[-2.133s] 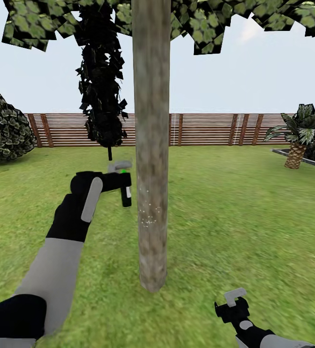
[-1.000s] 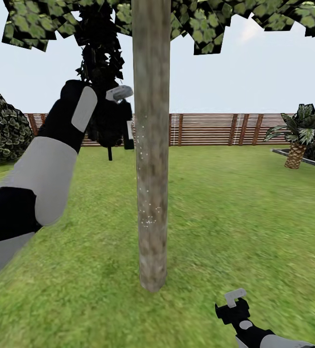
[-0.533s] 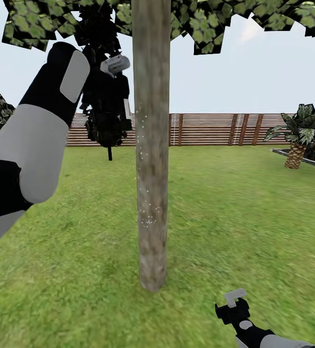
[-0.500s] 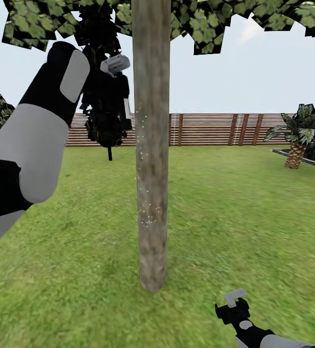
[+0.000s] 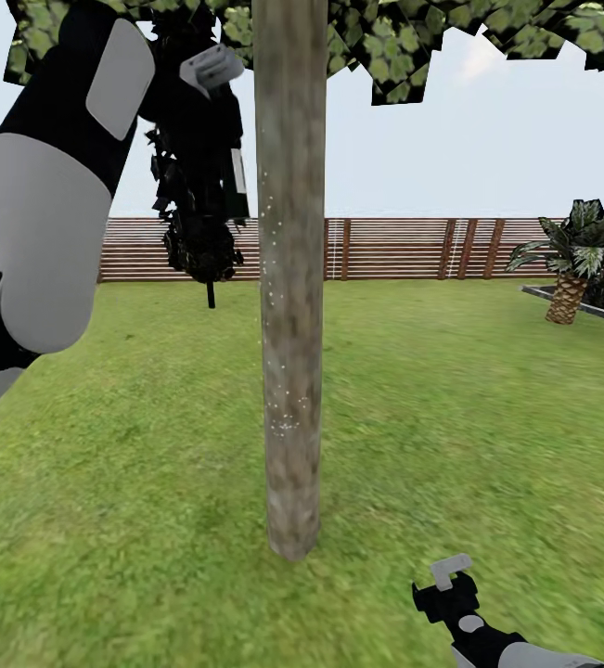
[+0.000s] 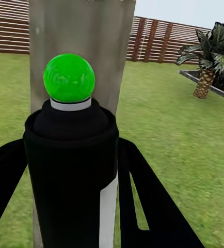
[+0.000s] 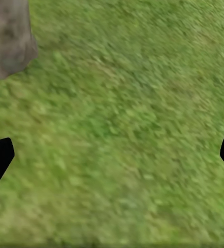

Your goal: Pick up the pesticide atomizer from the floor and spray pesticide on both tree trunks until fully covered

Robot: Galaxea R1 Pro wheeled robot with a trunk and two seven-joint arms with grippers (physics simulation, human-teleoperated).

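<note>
A thick grey-brown tree trunk (image 5: 289, 278) rises mid-view from the lawn of the garden (image 5: 450, 408). White specks of pesticide (image 5: 270, 243) dot its left side from about knee height upward. My left gripper (image 5: 214, 102) is raised high, just left of the trunk under the leaves, shut on the pesticide atomizer (image 5: 230, 158). In the left wrist view the dark atomizer (image 6: 70, 170) with its green dot stands between the black fingers (image 6: 153, 206), with the trunk (image 6: 109, 57) close behind. Low at the right, my right gripper (image 5: 450, 583) is open over grass, empty.
A brown slat fence (image 5: 413, 249) closes the lawn behind. A dark cypress-like column (image 5: 199, 227) stands beyond my left gripper. A short palm (image 5: 572, 260) and a raised bed edge (image 5: 575, 306) sit at the far right. Leaf canopy (image 5: 413, 37) hangs overhead.
My left arm has lifted the atomizer from waist height up along the trunk to near the canopy. White specks now reach higher on the bark. The right arm has not moved.
</note>
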